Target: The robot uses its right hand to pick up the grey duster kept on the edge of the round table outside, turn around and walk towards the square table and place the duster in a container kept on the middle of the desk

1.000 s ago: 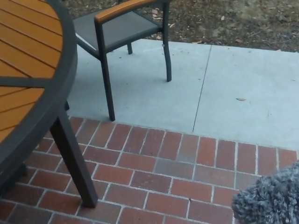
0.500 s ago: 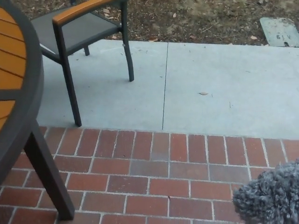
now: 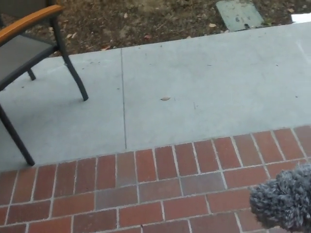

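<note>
Brick paving [image 3: 146,189], grey duster [image 3: 284,199] lower right

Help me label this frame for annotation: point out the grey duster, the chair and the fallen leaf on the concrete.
grey duster [image 3: 284,199], head view, on its fluffy fibres.
chair [image 3: 17,53], head view, on its grey seat.
leaf [image 3: 165,98], head view, on its middle.

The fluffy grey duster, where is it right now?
The grey duster sits in the bottom right corner of the head view, above the red brick paving, far from the chair at the top left.
</note>
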